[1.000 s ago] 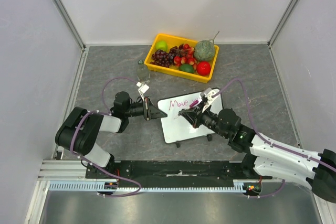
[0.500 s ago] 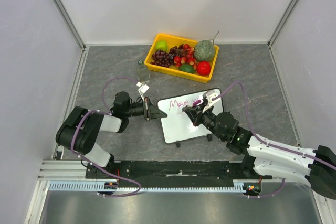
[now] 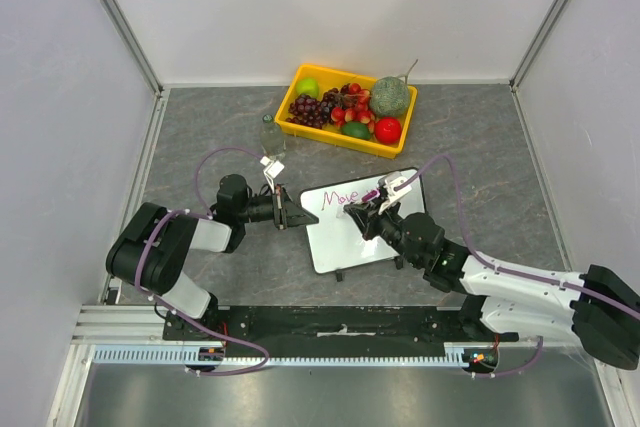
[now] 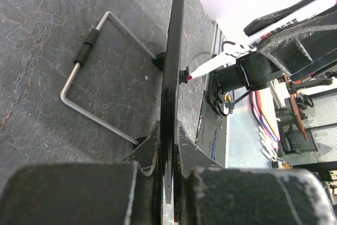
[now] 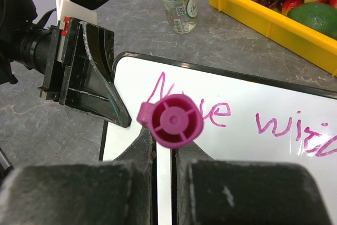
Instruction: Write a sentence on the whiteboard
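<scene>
Glossy whiteboard (image 5: 231, 93), matt stone-look tabletop (image 3: 200, 137), smooth yellow plastic tray (image 3: 320, 133), bare metal wire stand (image 4: 71, 77)

The whiteboard (image 3: 335, 242) is a small glossy white rectangle with a thin black rim and rounded corners. It stands propped up about the middle of the scene, turned a little so that its right end reaches farther than its left. Small black feet (image 3: 338, 275) show along its near edge, and a bent wire leg (image 4: 79, 72) juts from its back. The sentence (image 5: 220, 110) is thin magenta cursive along the far edge: "Move" at the far left corner, then a second word to its right that seems to begin "wit"
</scene>
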Controlling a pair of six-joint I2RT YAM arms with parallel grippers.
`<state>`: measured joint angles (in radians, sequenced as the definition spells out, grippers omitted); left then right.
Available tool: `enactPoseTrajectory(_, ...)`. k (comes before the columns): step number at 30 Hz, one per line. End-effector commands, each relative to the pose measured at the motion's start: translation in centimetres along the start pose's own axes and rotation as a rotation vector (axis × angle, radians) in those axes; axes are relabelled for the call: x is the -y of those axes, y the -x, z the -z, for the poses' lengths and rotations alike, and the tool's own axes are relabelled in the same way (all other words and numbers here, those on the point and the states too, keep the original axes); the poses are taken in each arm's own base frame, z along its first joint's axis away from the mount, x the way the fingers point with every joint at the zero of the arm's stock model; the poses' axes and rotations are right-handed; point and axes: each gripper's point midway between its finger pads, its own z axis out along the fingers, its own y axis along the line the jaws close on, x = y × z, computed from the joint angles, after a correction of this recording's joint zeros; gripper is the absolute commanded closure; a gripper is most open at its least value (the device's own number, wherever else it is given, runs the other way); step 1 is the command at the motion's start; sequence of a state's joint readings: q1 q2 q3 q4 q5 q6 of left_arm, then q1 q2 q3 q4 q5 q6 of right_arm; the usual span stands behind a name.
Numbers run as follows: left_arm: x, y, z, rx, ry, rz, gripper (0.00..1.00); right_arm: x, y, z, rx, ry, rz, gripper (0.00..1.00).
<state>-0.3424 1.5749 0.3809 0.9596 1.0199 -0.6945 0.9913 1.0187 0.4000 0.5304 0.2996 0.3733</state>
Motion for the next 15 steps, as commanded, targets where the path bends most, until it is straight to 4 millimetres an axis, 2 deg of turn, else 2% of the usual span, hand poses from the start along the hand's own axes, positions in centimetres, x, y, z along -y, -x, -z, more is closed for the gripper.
enactPoseTrajectory(1,-0.4,-0.2,-0.1,-0.02,0.006,-0.028,0.98,0.4,0.9,-0.3,0.051,-0.034,-0.019,1.0)
enactPoseTrajectory(15,-0.7,-0.5,0.0,-0.03,0.017,-0.023,0.98,1.4,-1.9,0.5,-0.022,-0.061,-0.02,1.0)
